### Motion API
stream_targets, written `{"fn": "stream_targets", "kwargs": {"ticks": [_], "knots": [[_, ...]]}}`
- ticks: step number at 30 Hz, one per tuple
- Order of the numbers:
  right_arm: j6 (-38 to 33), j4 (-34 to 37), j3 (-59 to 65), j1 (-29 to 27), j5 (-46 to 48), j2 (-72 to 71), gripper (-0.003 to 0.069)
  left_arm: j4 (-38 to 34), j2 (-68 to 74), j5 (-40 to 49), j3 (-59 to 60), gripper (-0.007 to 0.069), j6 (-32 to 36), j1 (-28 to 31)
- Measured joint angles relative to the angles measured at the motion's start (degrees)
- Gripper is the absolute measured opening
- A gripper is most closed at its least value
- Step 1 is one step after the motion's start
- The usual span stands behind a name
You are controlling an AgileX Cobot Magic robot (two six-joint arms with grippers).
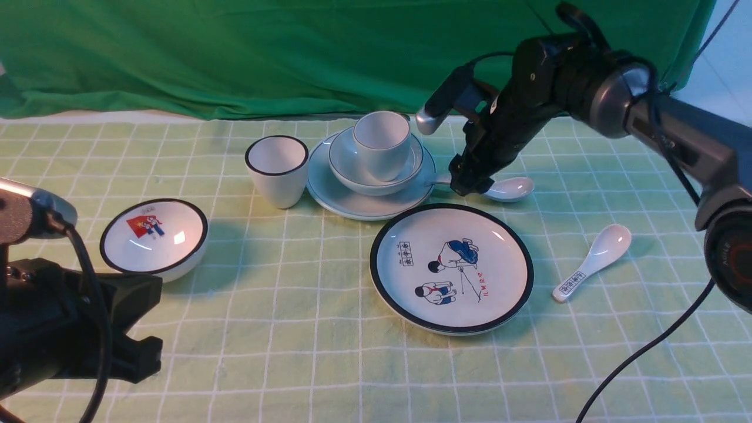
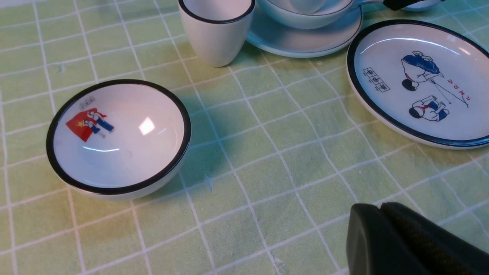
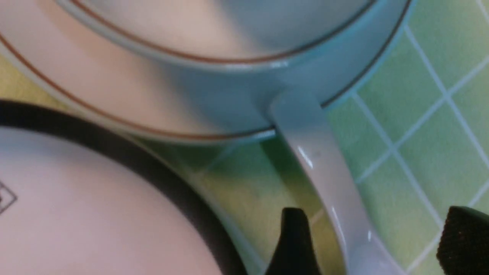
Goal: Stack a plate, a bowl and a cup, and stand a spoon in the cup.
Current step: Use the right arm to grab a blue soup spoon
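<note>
plate (image 1: 364, 209), bowl (image 1: 358, 183), cup (image 1: 382, 144): stacked upright | spoon (image 1: 516, 188): plain white, laid flat alongside, handle rested on plate rim

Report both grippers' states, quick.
Left gripper: shut, holding nothing.
Right gripper: open, astride the plain spoon handle, not gripping it.

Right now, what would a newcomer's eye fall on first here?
The stack at the far middle: the cup in the bowl on the plate. Just to its right, the right gripper is low, with jaws open either side of the handle of the spoon. Nearer, the black-rimmed cartoon plate draws the eye.
</note>
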Motion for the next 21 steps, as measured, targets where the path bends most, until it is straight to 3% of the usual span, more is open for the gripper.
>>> {"fn": "stream_targets", "kwargs": {"ticks": [4,11,18,21], "knots": [[-0.1,0.1,0.0,0.4,-2.6,0.7,0.0464,0.4,0.0,-0.8,0.8,0.0015,0.0,0.0],[0.5,0.1,0.0,0.4,-3.4,1.8,0.0265,1.5,0.0,-1.8,0.8,0.0015,0.0,0.0],[1.2,0.2,0.0,0.5,-3.9,1.8,0.0166,1.5,0.0,-1.8,0.8,0.0015,0.0,0.0],[1.7,0.2,-0.1,0.5,-3.4,1.8,0.0164,1.5,0.0,-1.8,0.8,0.0015,0.0,0.0]]}}
